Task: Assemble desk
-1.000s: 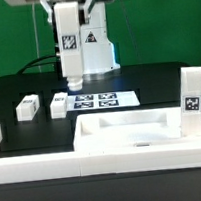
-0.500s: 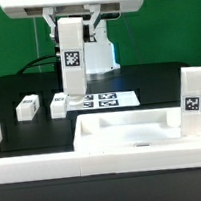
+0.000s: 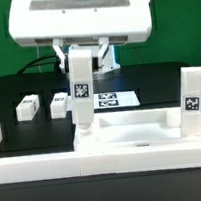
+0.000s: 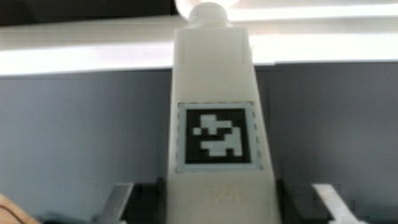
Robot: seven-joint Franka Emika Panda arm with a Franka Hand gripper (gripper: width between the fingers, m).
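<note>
I see the desk panel [image 3: 135, 157] nearest the camera. My gripper holds an upright leg [image 3: 81, 98] over its near corner on the exterior view's left, and a second leg [image 3: 194, 97] stands on its right end. Behind the panel lies the marker board [image 3: 116, 98]. Left of that board, on the table [image 3: 7, 90], sit a loose leg [image 3: 59, 104] and, farther left, an outer leg [image 3: 28, 107].

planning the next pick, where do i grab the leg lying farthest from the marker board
Probably best: take the lying leg across its long sides near the middle, coming down from above. It lies flat on the black table, apart from its neighbour.
</note>
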